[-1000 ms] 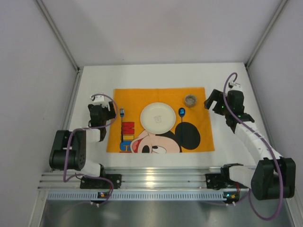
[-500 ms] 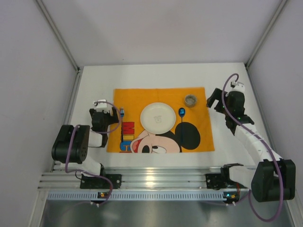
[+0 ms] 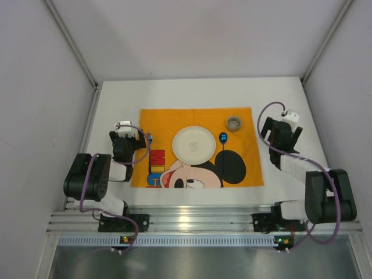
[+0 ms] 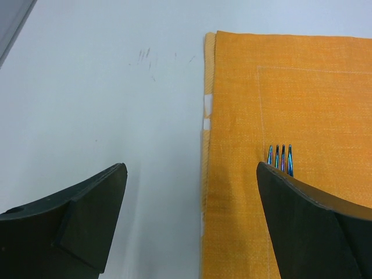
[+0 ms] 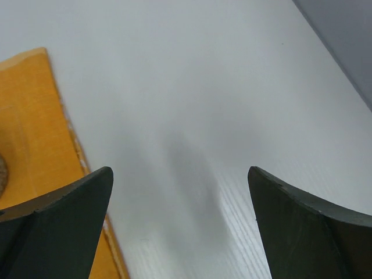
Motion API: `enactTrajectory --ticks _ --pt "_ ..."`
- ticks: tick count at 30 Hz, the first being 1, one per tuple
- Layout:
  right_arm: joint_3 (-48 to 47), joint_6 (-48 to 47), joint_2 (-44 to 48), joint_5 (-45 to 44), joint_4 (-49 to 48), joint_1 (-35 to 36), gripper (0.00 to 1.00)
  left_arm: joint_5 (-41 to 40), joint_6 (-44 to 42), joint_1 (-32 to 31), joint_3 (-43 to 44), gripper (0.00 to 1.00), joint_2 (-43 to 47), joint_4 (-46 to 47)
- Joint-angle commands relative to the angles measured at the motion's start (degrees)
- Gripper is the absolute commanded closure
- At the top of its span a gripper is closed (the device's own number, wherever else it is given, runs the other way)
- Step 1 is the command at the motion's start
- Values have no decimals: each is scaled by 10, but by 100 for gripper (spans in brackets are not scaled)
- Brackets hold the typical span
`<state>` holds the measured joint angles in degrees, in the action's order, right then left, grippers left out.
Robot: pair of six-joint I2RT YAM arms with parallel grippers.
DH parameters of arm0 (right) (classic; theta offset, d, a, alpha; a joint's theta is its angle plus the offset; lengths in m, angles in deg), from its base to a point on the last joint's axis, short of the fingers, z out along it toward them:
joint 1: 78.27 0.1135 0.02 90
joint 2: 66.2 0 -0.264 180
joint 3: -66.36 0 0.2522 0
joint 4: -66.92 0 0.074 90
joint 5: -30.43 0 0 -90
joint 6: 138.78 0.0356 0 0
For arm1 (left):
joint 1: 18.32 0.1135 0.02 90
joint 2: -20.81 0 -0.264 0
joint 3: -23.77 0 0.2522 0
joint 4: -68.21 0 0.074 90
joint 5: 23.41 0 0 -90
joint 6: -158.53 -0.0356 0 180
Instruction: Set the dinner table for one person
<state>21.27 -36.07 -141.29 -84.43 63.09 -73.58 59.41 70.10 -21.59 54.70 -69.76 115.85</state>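
- The dinner table [image 3: 192,93] is a plain white rectangular top. It fills the floor of the enclosure between grey walls and bears everything else.
- An orange Mickey Mouse placemat [image 3: 168,119] lies flat in the middle of the table. White margins show on all 4 sides, and its left hem [image 4: 204,145] runs straight up the left wrist view.
- The right arm's gripper [image 3: 282,127] sits over bare table just right of the placemat's right edge. In its wrist view the gripper [image 5: 179,174] has its 2 jaws spread wide with only white surface between them.
- The left arm's gripper [image 3: 129,138] is at the placemat's left edge. Its wrist view shows the gripper [image 4: 190,174] with jaws wide apart and nothing held, 1 finger over white table and the other over orange cloth.
- A round white plate [image 3: 194,145] rests on the placemat near its centre, partly over Mickey's face.
- A small round cup [image 3: 233,122] stands on the placemat's far right part, apart from the plate.
- A spoon [image 3: 223,138] with a blue bowl lies on the cloth just right of the plate.
- A fork [image 3: 149,138] lies on the cloth left of the plate. Its 4 iridescent blue tines [image 4: 280,158] point away from the arm bases and show just past the left gripper's right finger.
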Motion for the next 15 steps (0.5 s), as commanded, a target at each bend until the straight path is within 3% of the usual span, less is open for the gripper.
enactTrajectory --ticks 1,5,7,8,11,15 --pt "54 -36 -14 -74 -226 4 0 -2 -2 2 -2 1 -2 50" --pt "148 -93 -32 -25 -415 5 0 -2 -2 2 -2 2 -3 50" --pt "207 -123 -53 57 -509 5 0 -3 -2 2 -2 2 -3 50" --pt "221 -146 -68 88 -600 4 0 -2 -1 2 -2 2 -2 50" --pt "205 -168 -77 172 -555 1 0 -1 -2 2 -2 2 -3 50" --pt "172 -154 -80 205 -503 -20 0 -1 -2 3 -2 2 -2 50"
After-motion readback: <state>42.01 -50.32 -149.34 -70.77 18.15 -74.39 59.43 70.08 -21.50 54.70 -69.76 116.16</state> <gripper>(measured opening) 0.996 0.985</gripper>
